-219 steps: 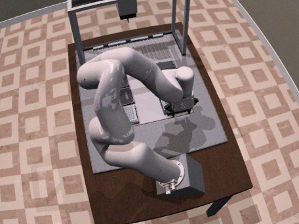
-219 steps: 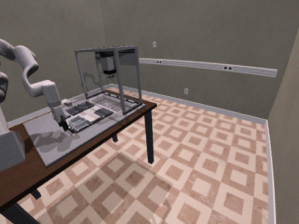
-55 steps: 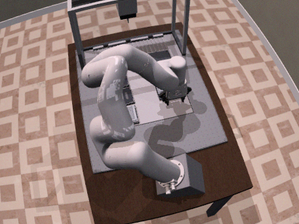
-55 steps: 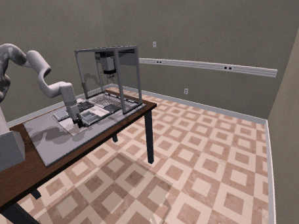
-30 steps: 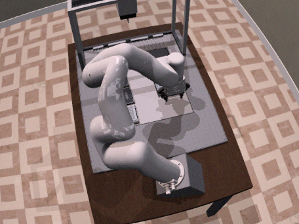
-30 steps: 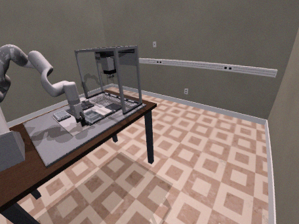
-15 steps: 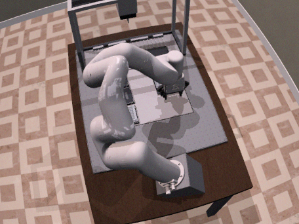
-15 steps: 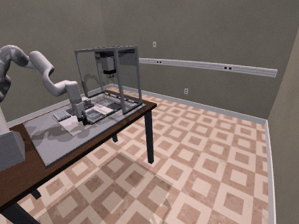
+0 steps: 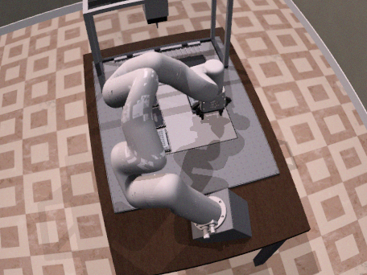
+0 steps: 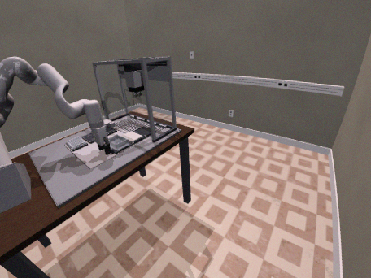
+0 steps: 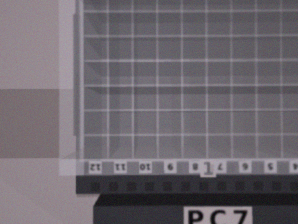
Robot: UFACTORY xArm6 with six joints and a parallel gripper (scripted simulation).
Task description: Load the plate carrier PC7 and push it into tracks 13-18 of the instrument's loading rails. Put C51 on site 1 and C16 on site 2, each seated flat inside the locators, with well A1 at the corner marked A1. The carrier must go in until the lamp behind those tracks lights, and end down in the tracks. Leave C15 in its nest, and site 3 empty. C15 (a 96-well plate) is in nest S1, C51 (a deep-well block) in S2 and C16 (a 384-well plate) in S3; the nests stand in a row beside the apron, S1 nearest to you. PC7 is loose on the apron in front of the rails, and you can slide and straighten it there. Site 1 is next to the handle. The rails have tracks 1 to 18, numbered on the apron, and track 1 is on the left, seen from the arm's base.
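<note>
My gripper (image 9: pixel 212 115) (image 10: pixel 106 148) is open and low over the handle end of the carrier PC7 (image 11: pixel 135 214), with nothing seen held; its fingers do not show in the wrist view. The clear deep-well block C51 (image 11: pixel 195 97) (image 10: pixel 119 141) sits on the carrier at site 1, beside the handle, and looks square to it. Its visible column numbers run from 12 to 4; its A1 corner is out of view. A pale plate (image 10: pixel 133 136), apparently C16, lies beyond it. C15 (image 9: pixel 164 140) (image 10: pixel 76 143) is in nest S1. The lamp cannot be made out.
The apron (image 9: pixel 181 139) (image 10: pixel 91 161) lies between the nests and the carrier. The loading rails (image 10: pixel 132 123) are beyond it, under the instrument's frame (image 9: pixel 229 29) (image 10: pixel 147 102). A dark pipetting head (image 9: pixel 156 10) (image 10: pixel 135 81) hangs above the rails. The arm hides part of the nests in the top view.
</note>
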